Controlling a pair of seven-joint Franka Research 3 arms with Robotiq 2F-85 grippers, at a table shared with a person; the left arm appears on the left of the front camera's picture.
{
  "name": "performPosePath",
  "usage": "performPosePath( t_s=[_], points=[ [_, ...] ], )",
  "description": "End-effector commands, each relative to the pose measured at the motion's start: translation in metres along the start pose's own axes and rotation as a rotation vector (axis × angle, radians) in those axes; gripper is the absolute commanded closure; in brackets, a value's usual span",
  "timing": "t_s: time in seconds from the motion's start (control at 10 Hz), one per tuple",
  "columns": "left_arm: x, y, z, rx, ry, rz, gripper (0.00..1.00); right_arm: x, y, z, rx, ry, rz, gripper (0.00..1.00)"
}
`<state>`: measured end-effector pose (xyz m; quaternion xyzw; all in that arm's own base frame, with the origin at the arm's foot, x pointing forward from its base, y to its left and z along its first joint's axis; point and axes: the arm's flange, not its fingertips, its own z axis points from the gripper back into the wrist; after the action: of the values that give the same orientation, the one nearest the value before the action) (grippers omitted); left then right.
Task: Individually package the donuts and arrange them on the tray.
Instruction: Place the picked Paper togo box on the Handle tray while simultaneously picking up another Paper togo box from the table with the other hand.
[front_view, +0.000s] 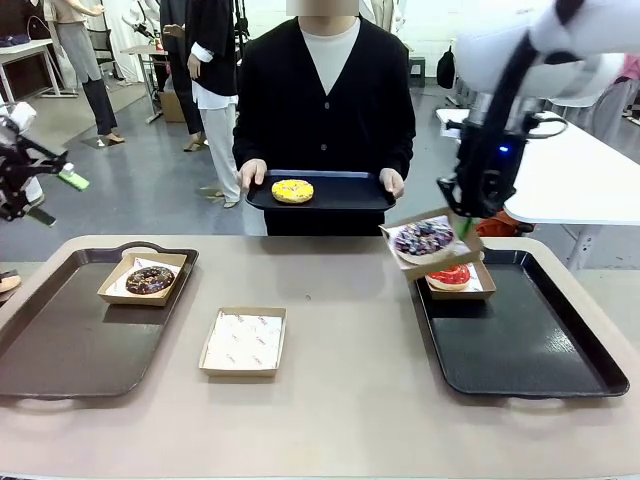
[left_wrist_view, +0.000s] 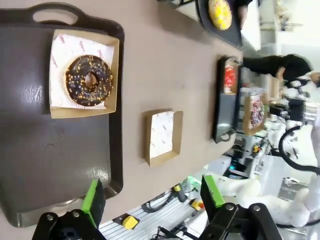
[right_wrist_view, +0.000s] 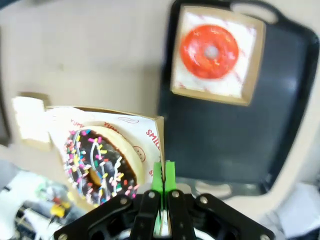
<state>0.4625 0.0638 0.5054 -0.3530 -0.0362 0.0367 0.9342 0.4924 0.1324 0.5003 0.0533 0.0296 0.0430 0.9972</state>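
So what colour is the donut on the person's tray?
Yellow donut, clearest in front view.

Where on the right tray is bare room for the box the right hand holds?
The right tray is bare from the red donut's box to its near and right rims. Its far left corner, by the right hand, is crowded.
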Motion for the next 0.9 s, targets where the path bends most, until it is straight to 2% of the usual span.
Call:
performPosePath(
  t_s=[0.0, 0.1, 0.4, 0.8],
  points=[
    [-0.006, -0.031, -0.025, 0.175, -0.006, -0.004, 0.00, -0.034, -0.027, -0.013, -0.002, -0.017, -0.065, 0.98],
    [-0.008, -0.056, -0.042, 0.263, -0.010, -0.020, 0.00, -0.048, -0.041, -0.019, 0.007, -0.016, -0.099, 0.98],
    [-0.007, -0.101, -0.091, 0.436, -0.013, -0.059, 0.00, -0.069, -0.069, -0.047, 0.046, -0.012, -0.153, 0.98],
    [-0.012, -0.130, -0.164, 0.556, -0.006, -0.111, 0.00, -0.076, -0.107, -0.083, 0.068, -0.032, -0.262, 0.98]
  ],
)
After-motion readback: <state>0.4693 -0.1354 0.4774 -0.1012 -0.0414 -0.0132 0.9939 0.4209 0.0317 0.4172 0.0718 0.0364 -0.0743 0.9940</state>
